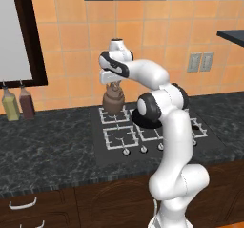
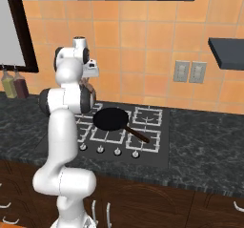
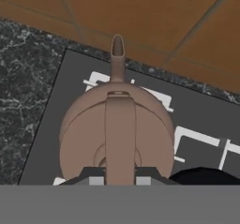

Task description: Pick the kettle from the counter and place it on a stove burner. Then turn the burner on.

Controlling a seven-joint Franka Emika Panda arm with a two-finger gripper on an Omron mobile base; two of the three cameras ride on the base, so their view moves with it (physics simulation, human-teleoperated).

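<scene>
Over the back-left light-grey wire grate [image 1: 108, 113] of the black cooktop [image 1: 114, 148], my claw [image 3: 119, 175] grips the arched handle of the squat brown kettle [image 1: 113, 102], spout toward the orange tile wall [image 1: 157, 34].

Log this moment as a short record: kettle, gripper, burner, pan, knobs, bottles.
kettle: brown kettle held by its arched handle over the back-left grate; whether it rests on it I cannot tell
gripper: gripper shut on the handle
burner: back-left stove burner under the kettle
pan: black pan on the cooktop, beside the kettle
knobs: row of knobs along the front edge
bottles: two bottles on the counter, far left
</scene>
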